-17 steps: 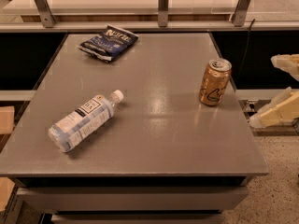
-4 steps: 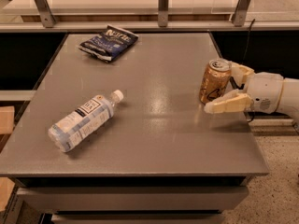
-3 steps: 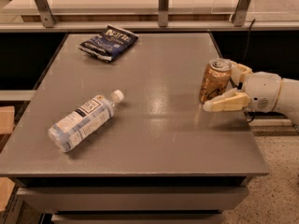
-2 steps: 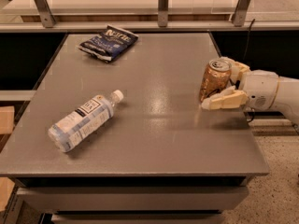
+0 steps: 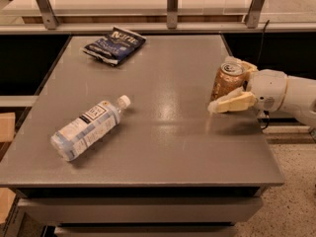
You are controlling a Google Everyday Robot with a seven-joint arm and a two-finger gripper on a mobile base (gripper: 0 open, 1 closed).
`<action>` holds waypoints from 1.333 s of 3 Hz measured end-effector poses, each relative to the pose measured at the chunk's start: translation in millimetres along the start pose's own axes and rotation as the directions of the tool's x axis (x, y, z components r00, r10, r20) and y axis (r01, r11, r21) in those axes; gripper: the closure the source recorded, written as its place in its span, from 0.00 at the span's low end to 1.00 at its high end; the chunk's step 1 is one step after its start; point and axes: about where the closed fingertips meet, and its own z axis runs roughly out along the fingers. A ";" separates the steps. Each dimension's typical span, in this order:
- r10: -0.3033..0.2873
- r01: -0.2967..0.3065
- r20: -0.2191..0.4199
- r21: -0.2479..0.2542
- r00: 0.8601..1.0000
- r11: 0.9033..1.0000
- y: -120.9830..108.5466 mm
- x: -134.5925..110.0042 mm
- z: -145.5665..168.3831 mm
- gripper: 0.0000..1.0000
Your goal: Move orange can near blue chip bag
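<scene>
Gripper (image 5: 221,85) at right edge of bench (image 5: 163,152). Fingers (image 5: 232,103) spread, not clamped. Orange can (image 5: 226,80) stands upright between them. Blue chip bag (image 5: 114,44) lies well left of fingers, toward back. Water bottle (image 5: 89,128) lies on its side, left and forward.

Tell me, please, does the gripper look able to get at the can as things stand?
Probably yes: the gripper is right at the can by the table's right edge, nothing between them; the bottle and bag lie far to the left.
</scene>
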 end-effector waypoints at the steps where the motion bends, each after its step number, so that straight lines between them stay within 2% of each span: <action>1: -0.008 0.007 -0.025 -0.027 1.000 1.000 1.5 2.1 9.0 0.18; 4: -0.010 0.009 -0.023 -0.042 1.000 0.999 4.8 0.1 16.6 0.88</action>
